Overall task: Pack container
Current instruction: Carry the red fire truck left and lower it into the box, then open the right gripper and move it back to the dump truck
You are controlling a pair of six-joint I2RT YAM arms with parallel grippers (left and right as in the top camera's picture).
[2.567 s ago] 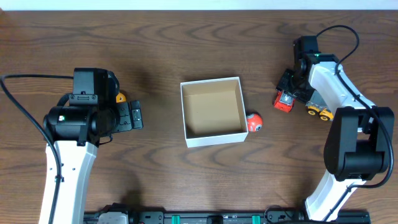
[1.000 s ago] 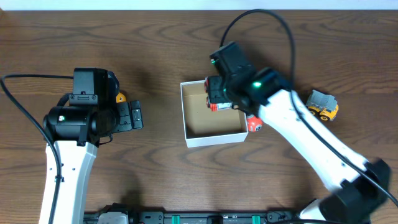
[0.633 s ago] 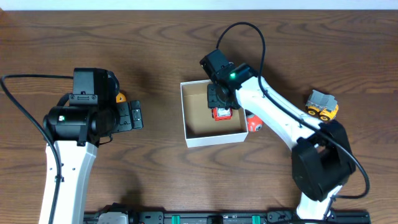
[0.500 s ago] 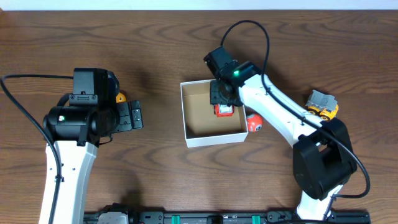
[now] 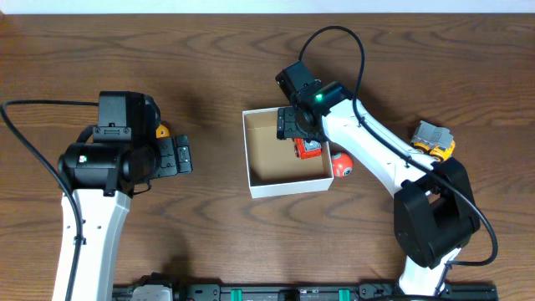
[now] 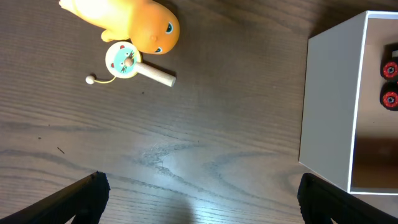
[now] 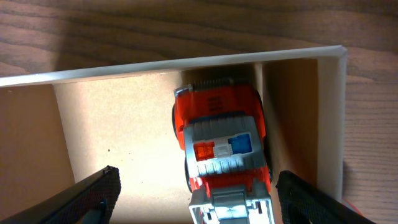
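The container (image 5: 288, 185) is a white-walled box with a brown inside at mid table. A red toy truck (image 5: 308, 149) lies inside it by the right wall. My right gripper (image 5: 294, 125) hovers over the box, open. In the right wrist view the truck (image 7: 222, 140) lies on the brown floor between my spread fingers (image 7: 205, 202), which do not touch it; the white rim (image 7: 186, 62) runs above. My left gripper (image 5: 180, 156) is open and empty left of the box; its wrist view (image 6: 199, 199) shows an orange toy and a rattle on the table, and the box's white wall (image 6: 329, 106).
A red ball (image 5: 341, 165) rests against the box's outer right wall. A yellow and grey toy truck (image 5: 432, 140) stands at the far right. An orange duck-like toy (image 6: 134, 22) with a small round rattle (image 6: 127, 60) lies near my left gripper.
My right arm carried the red truck from the table's right side into the box and let go of it. The fingers now stand open above it. The left arm has not moved.
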